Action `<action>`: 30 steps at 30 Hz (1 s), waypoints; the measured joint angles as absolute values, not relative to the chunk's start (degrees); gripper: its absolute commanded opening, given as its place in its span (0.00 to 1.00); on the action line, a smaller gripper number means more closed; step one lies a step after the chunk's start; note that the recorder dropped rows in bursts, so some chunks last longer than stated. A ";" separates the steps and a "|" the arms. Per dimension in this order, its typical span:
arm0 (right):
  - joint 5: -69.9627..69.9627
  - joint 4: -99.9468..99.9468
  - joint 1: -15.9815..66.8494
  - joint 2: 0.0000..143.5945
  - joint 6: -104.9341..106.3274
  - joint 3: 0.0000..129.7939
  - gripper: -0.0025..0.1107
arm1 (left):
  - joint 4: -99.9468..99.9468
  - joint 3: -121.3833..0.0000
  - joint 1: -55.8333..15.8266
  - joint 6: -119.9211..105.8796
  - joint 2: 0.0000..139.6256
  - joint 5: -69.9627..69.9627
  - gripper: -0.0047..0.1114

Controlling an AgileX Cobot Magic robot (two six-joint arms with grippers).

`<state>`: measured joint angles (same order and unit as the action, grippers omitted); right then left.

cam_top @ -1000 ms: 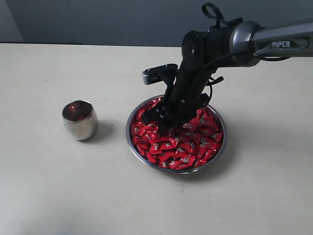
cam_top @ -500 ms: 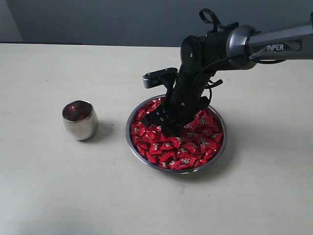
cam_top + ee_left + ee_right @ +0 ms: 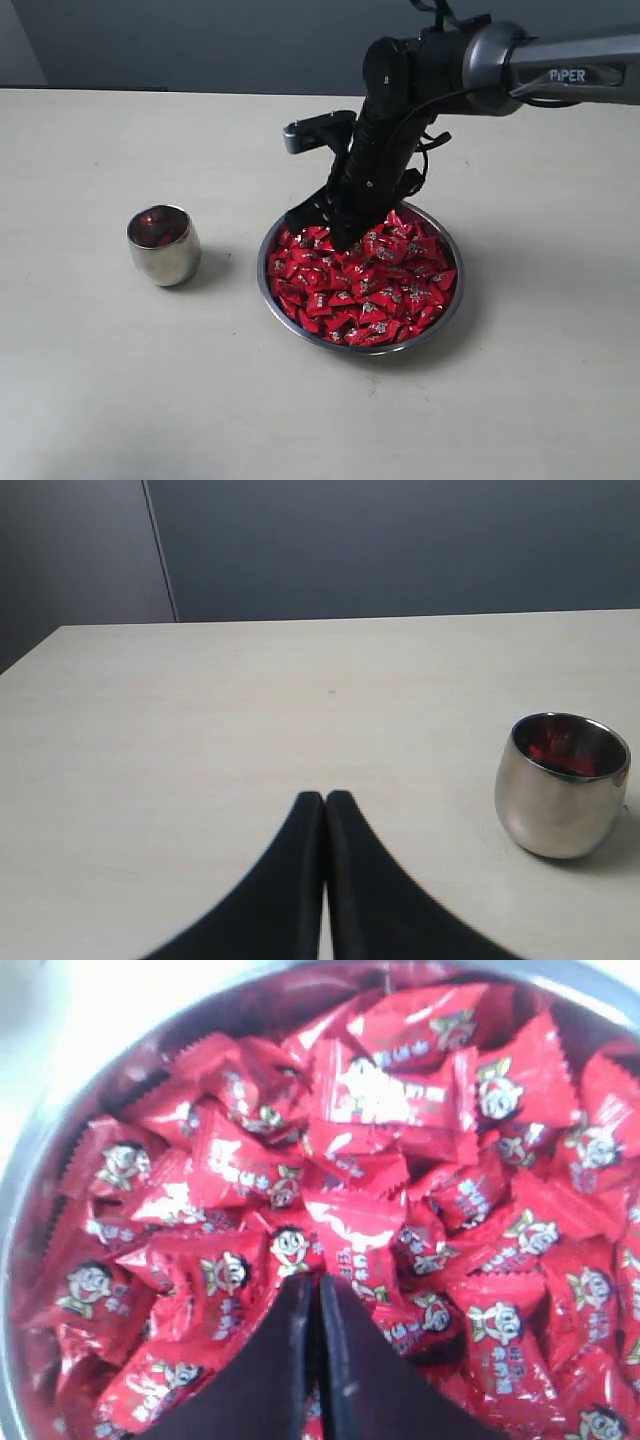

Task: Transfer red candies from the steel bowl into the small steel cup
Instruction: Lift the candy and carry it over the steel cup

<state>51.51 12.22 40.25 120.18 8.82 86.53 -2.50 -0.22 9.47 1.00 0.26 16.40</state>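
Shiny red foil-wrapped candies fill the wide shallow steel bowl on the pale counter. The right gripper, its 2 fingers pressed together, touches the pile's top; I cannot tell whether it has caught a wrapper. The small rounded steel cup, with red candy inside, stands apart from the bowl. The left gripper is pressed together away from the cup, holding nothing.

A pale table carries the steel bowl and, well apart, the small steel cup.
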 measured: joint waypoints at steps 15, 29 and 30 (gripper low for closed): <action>48.68 18.07 40.25 117.35 16.18 95.15 0.01 | -2.50 -0.22 9.47 1.00 0.26 16.40 0.04; 49.53 35.78 45.18 126.14 29.80 112.95 0.01 | -2.50 -0.22 9.47 1.00 0.26 16.40 0.04; 50.11 35.43 45.76 127.30 29.80 114.49 0.01 | -2.50 -0.22 9.47 1.00 0.26 16.40 0.04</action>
